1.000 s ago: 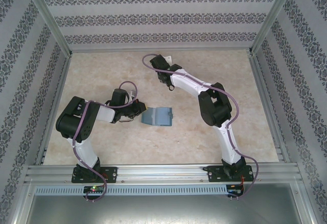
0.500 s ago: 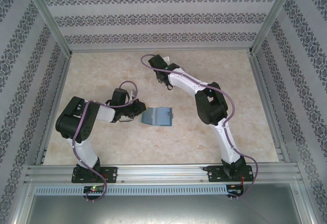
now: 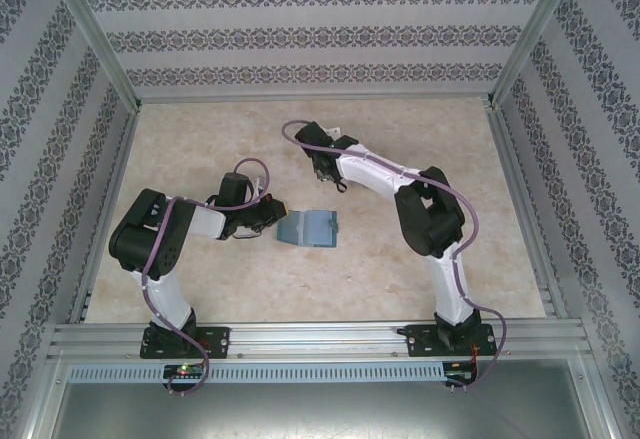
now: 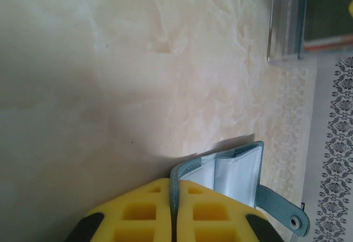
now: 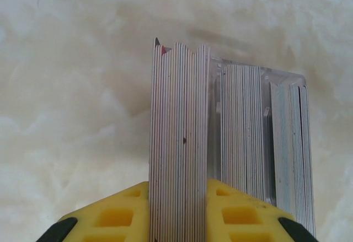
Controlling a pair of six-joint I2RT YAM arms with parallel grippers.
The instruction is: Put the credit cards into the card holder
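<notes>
The left end effector [image 4: 174, 198] is clamped tight on the near teal edge of the card holder [image 4: 234, 173]. The holder lies open on the worktop [image 4: 110, 76] just beyond its fingertips, pale inner leaves showing and snap strap [image 4: 281, 211] to one side. Farther out, apart from the holder, the right end effector [image 5: 178, 198] grips a stack of credit cards [image 5: 178, 115] edge-on between its yellow fingers. Just beside that stack is a clear stand [image 5: 284, 79] with more cards; whether the gripped stack sits in one of its slots cannot be told.

Two white arms [image 3: 375, 171] with black joints [image 3: 150, 234], purple cables [image 3: 465, 309] looped alongside — yellow gridded fingers [image 4: 138, 214] on black mounts
</notes>
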